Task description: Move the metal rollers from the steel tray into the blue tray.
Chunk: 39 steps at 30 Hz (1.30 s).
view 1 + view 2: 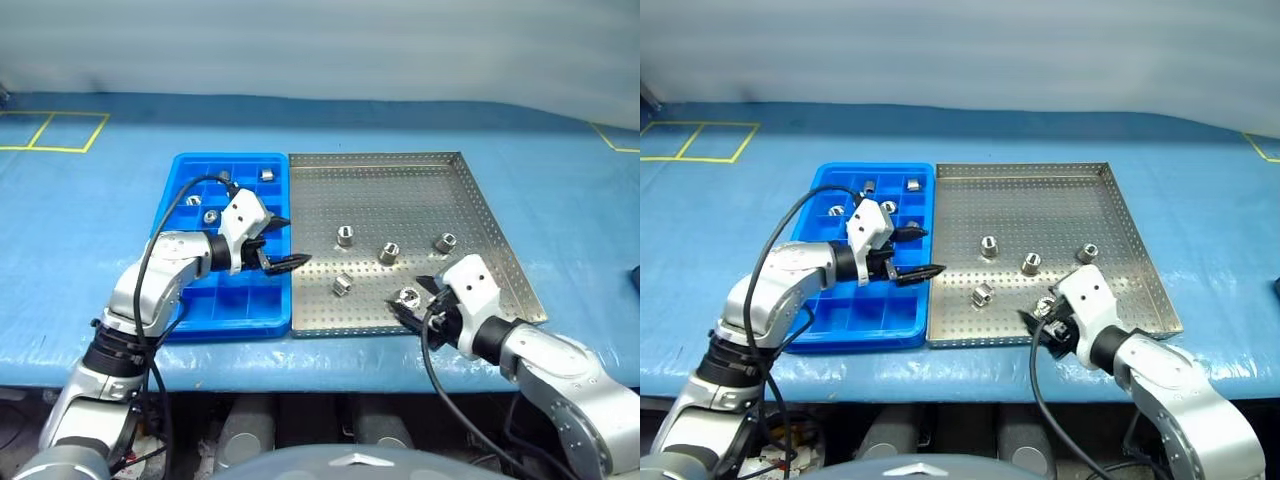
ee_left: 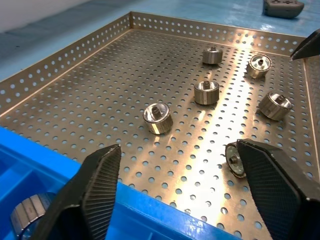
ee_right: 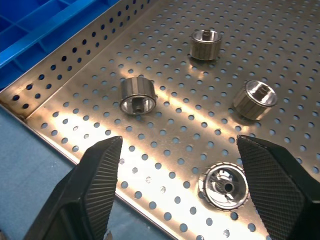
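Several metal rollers (image 1: pixel 345 237) lie scattered on the perforated floor of the steel tray (image 1: pixel 400 190). A few more rest in the far compartments of the blue tray (image 1: pixel 225 300), which sits against the steel tray's left side. My left gripper (image 1: pixel 290 243) hovers open and empty over the seam between the two trays, pointing toward the rollers (image 2: pixel 158 118). Near the steel tray's front edge, my right gripper (image 1: pixel 412 298) is open. One roller (image 3: pixel 227 186) stands on the floor between its fingers, closer to one finger and untouched.
Both trays lie on a table covered in blue sheet (image 1: pixel 560 200), with yellow tape lines (image 1: pixel 60 130) at the far left. A dark object (image 1: pixel 635 280) pokes in at the right edge. The table's front edge runs just below the trays.
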Tool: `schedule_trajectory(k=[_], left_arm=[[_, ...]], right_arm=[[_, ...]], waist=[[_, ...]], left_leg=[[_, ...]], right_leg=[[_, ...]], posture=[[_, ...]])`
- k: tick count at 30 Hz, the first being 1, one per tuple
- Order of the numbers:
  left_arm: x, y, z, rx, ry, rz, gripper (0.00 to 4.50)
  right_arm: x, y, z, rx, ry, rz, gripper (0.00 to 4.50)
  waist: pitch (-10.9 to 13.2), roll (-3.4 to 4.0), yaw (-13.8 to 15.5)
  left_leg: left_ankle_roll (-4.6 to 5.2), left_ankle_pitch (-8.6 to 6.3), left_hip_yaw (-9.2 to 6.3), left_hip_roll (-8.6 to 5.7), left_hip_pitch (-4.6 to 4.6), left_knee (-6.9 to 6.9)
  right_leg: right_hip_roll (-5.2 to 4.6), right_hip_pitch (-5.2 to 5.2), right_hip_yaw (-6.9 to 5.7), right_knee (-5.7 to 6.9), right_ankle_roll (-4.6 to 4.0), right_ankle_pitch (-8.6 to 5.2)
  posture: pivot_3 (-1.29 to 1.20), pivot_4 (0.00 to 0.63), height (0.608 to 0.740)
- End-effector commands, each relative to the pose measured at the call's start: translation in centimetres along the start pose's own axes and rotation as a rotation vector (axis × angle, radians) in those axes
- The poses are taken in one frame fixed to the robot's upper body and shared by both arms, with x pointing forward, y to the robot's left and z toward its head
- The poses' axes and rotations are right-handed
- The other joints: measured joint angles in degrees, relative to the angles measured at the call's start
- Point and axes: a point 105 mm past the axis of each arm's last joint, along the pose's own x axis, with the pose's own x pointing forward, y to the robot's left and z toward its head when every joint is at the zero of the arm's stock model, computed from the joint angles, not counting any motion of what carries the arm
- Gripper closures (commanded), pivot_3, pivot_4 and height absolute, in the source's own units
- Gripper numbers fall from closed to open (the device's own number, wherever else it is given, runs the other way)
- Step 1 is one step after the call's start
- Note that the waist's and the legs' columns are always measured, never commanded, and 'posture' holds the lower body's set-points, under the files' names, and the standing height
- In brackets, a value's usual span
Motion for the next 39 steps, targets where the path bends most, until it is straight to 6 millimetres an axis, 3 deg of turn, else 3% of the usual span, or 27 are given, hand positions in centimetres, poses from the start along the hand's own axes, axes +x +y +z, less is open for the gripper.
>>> schedule_trajectory(k=[1,9,29,36,39], left_arm=[[-0.5,-0.3,1.0,0.046,-0.017,-0.013,0.0],[-1.5,-1.0,-0.6,0.03,0.069,-0.047,0.0],[-1.5,-1.1,-0.5,0.053,0.046,-0.028,0.0],[-1.1,-0.8,0.3,0.052,0.028,-0.021,0.0],[0.3,0.4,1.7,0.071,-0.002,0.041,0.0]], right_arm=[[0.0,0.2,1.1,-0.048,-0.041,0.008,0.03],[0.3,-0.1,1.2,-0.071,-0.043,0.003,0.03],[0.2,-0.6,1.0,-0.093,-0.032,-0.034,0.03],[0.2,-0.8,1.2,-0.097,-0.036,-0.053,0.03],[0.2,-1.1,1.3,-0.099,-0.043,-0.074,0.03]], waist=[[0.0,-0.01,0.1],[0.01,-0.02,0.34],[0.01,-0.02,0.96],[0.01,-0.02,0.99],[0.02,-0.04,1.29]], left_leg=[[0.0,0.0,0.0,0.0,0.0,0.0],[0.0,0.0,-0.02,0.01,0.02,0.0],[0.0,0.0,-0.01,0.04,0.0,-0.01],[0.0,0.0,-0.01,0.05,0.0,-0.01],[0.0,0.0,-0.02,0.05,-0.01,0.01]], right_leg=[[0.0,0.0,0.0,0.0,0.0,0.0],[0.0,0.0,0.0,0.02,0.05,-0.02],[-0.04,-0.01,0.0,0.0,0.05,-0.03],[-0.04,-0.01,0.0,0.0,0.05,-0.03],[-0.04,-0.01,-0.01,0.0,0.05,-0.03]], posture=[[0.08,0.15,0.74],[0.11,0.15,0.74],[0.1,0.15,0.74],[0.1,0.15,0.74],[0.1,0.15,0.74]])
